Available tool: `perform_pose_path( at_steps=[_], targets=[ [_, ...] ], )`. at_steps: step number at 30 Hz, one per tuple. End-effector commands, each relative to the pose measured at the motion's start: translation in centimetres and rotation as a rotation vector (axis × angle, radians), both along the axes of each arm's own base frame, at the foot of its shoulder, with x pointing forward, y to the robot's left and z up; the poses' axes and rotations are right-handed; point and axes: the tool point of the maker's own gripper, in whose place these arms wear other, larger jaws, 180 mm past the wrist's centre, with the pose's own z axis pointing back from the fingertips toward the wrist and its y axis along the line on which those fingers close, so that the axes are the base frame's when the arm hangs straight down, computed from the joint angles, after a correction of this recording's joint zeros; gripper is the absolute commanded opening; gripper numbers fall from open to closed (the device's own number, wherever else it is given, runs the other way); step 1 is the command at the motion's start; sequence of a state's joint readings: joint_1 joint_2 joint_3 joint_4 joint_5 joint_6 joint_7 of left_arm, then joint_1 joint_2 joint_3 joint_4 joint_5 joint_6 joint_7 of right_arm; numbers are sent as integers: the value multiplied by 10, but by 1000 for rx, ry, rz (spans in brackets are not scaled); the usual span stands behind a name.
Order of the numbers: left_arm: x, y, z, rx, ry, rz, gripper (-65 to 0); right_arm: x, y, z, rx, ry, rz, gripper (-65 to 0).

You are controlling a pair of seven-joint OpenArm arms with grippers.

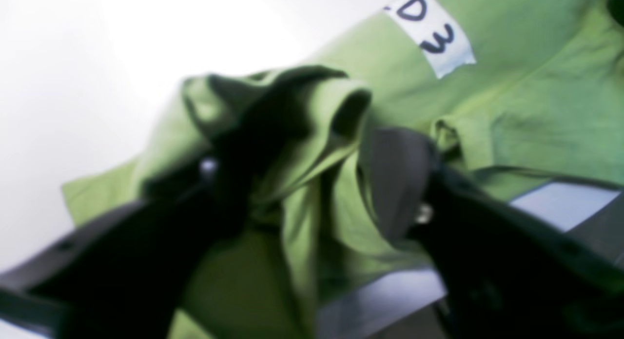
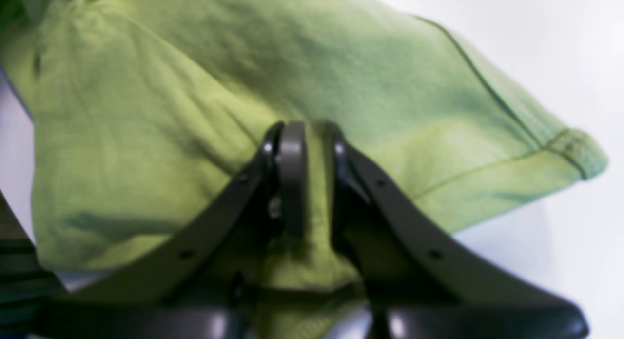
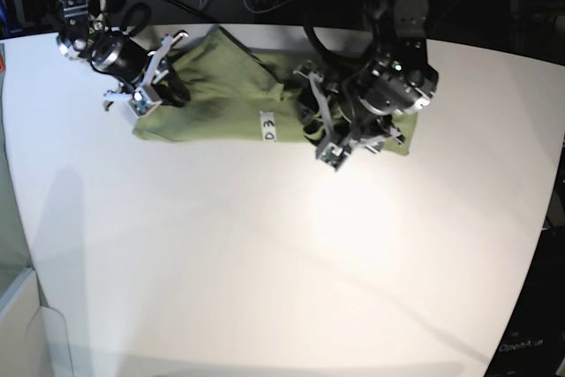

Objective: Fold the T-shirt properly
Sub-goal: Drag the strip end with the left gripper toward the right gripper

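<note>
While lying folded long near the far edge of the white worktop, T-shirt pinched by right gripper; left gripper spread apart, cloth bunched between, not clamped.

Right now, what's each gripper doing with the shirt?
Left gripper: open, T-shirt fabric bunched loosely between its jaws.
Right gripper: shut on a fold of the T-shirt.

T-shirt plain olive-green; label white, dark lettering; table white; fingers black.
</note>
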State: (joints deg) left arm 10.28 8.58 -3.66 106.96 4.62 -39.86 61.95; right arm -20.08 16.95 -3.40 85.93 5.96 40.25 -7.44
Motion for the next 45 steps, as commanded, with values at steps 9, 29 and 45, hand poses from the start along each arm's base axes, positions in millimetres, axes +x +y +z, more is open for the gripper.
perform_pose_path(
  at_steps=[9,29,45],
  targets=[
    [8,-40,37,-266,-28,-51,-577,-10,-8,-10,-59,46,12,-582],
    [8,73,24,-141,24,211,-606,-16,-12,-22,-59,83,-2,-582],
    [-2,8,-37,-295,194,98,-606,-16,-11,-21,-58,80,0,-582]
  ],
)
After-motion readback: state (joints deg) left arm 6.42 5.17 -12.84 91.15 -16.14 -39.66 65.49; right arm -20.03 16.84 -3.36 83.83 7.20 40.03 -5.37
